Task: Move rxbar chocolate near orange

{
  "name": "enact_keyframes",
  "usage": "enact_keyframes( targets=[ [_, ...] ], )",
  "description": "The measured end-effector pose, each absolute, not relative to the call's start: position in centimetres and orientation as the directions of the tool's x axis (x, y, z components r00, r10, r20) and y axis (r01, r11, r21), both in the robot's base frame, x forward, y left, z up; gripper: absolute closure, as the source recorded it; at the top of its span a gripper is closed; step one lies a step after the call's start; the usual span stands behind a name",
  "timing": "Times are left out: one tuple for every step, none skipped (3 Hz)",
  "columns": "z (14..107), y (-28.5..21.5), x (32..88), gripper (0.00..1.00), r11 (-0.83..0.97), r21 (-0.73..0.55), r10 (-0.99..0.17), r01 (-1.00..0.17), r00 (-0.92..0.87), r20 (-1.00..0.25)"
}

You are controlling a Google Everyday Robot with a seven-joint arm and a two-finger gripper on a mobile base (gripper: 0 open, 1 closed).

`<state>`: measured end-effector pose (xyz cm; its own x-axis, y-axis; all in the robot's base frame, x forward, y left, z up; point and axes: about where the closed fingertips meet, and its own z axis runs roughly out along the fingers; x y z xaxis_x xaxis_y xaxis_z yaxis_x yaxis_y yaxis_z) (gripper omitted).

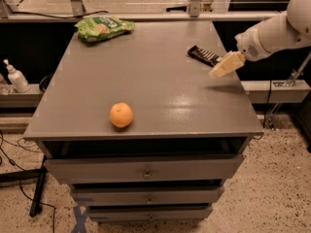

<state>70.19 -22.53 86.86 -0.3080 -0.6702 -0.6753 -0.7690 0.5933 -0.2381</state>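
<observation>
The rxbar chocolate is a flat black bar with pale lettering, lying near the right edge of the grey table. The orange sits near the table's front edge, left of centre, far from the bar. My gripper, pale cream at the end of a white arm coming in from the right, hovers just right of and in front of the bar's near end, tilted down toward the table.
A green crinkly snack bag lies at the table's back left. Drawers sit under the tabletop. A white bottle stands on a low shelf to the left. A rail runs behind the table.
</observation>
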Motion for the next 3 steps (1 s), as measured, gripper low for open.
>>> enact_keyframes(
  targets=[
    [86.5, -21.5, 72.2, 0.0, 0.612, -0.198, -0.618, -0.766, -0.308, -0.723],
    [86.2, -20.9, 74.4, 0.0, 0.643, -0.16, -0.561, -0.749, -0.318, -0.764],
    [85.8, -21.8, 76.0, 0.0, 0.695, -0.132, -0.502, -0.707, -0.346, -0.792]
  ],
)
